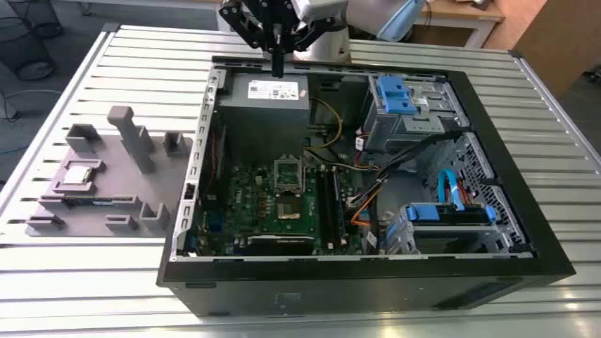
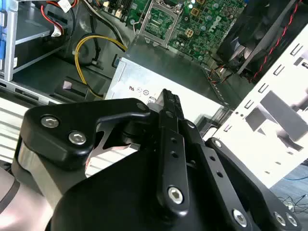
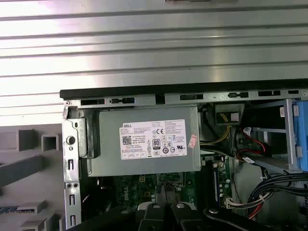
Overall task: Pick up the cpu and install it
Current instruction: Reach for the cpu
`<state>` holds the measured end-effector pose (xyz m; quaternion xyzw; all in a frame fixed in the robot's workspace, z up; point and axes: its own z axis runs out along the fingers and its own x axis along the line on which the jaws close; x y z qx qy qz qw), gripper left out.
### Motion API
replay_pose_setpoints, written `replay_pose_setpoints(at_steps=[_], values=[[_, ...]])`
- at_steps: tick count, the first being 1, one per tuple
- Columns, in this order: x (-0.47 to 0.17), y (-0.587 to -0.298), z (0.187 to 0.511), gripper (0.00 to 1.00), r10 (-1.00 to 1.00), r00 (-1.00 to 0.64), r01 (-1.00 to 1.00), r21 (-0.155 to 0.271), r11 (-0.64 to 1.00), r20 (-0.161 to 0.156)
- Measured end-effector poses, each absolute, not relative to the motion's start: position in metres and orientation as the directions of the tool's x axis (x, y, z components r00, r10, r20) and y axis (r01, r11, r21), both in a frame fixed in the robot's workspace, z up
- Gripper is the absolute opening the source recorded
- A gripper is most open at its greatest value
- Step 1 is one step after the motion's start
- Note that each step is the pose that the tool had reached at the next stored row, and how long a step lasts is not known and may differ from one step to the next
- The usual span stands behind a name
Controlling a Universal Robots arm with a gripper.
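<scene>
In the exterior view the arm (image 1: 362,17) by the far side of the grey power box (image 1: 270,105) is cut off by the picture's edge. The gripper (image 1: 278,72) covers a bit of the box's far rim. The words on the box's label are too small to read.

Well away from the box, on the grey tray (image 1: 112,179), what looks like the cpu (image 1: 81,174) is too small to be sure of.

In the second wrist view the gripper (image 2: 169,98) hides much of the box (image 2: 163,77).

In the first wrist view the gripper (image 3: 166,209) partly hides the green board (image 3: 130,185) just past the box (image 3: 110,144). The edge cuts off the gripper, the tray (image 3: 43,192) and the blue cage (image 3: 301,134) beside the box.
</scene>
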<state>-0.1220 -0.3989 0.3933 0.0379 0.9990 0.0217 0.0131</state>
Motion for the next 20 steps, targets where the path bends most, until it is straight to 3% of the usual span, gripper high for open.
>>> replay_pose_setpoints(at_steps=[20], values=[[-0.1284,-0.3989,0.3933,0.11,0.076,-0.997,0.075,0.044,0.996,-0.024]])
